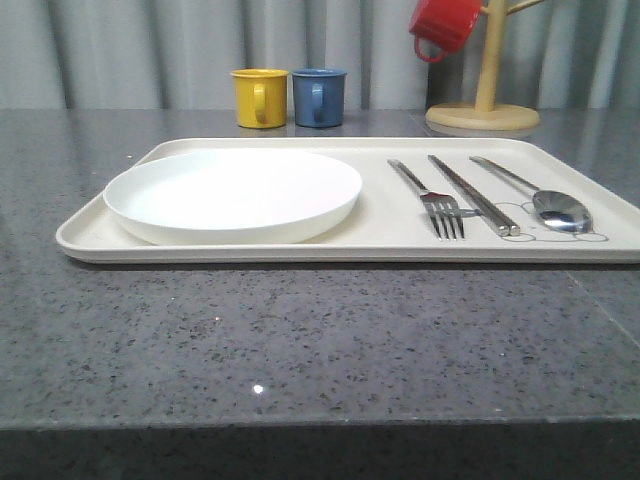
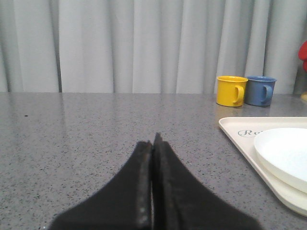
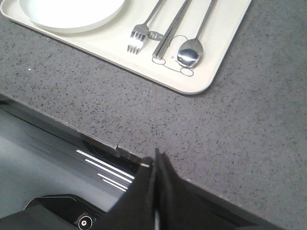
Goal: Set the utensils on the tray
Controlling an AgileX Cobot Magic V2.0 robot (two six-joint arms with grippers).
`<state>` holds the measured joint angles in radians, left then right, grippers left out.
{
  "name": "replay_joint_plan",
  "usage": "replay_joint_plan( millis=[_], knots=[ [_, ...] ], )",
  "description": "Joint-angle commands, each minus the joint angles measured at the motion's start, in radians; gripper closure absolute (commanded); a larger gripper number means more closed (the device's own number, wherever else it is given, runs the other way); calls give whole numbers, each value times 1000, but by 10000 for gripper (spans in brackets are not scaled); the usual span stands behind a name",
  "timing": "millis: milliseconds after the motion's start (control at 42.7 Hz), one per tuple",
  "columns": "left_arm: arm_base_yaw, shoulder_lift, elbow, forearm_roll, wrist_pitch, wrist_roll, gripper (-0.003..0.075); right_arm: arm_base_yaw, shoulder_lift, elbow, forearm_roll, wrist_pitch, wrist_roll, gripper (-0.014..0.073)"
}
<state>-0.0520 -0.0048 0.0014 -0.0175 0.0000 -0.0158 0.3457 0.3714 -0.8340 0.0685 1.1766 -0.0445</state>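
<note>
Three utensils lie on a cream tray [image 1: 400,235] that sits on a speckled grey counter [image 1: 300,340]. Toward the tray's left end rests a round white plate [image 1: 232,193], inside the rim. Toward the tray's right end three silver pieces lie side by side, handles pointing to the tray's far edge: a fork [image 1: 432,202] nearest the plate, then chopsticks [image 1: 474,194] with the pair pressed together, then a spoon [image 1: 545,199] closest to the tray's right edge. The spoon's bowl rests over a faint line drawing printed on the tray. Beyond the tray's far edge stand a yellow mug [image 1: 259,97] and a blue mug [image 1: 319,97], just beside each other. Beyond the tray's far right corner a red mug [image 1: 443,24] hangs on a wooden mug stand [image 1: 484,105]. Grey curtains [image 1: 150,50] hang behind everything. The left pincer [image 2: 153,143] hangs over bare counter beyond the tray's left end, its black fingers pressed together and holding nothing. The right pincer [image 3: 157,158] sits at the counter's near edge, in front of the tray's right corner, fingers likewise together and empty.
</note>
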Motion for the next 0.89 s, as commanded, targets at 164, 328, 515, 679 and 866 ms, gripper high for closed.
replay_joint_plan(
  millis=[164, 328, 515, 679, 866],
  knots=[
    [4, -22, 13, -9, -84, -7, 741, 0, 11, -21, -6, -59, -3, 662],
    [4, -22, 13, -9, -84, -7, 741, -2, 0, -2, -35, -91, -13, 662],
    [4, -22, 13, -9, -84, -7, 741, -131, -129, 249, -57, -483, -13, 662],
    [4, -22, 13, -9, -84, -7, 741, -243, -260, 552, -56, -874, -13, 662],
    [4, -22, 13, -9, -84, -7, 741, -278, -361, 788, -56, -1186, -13, 662]
  ],
)
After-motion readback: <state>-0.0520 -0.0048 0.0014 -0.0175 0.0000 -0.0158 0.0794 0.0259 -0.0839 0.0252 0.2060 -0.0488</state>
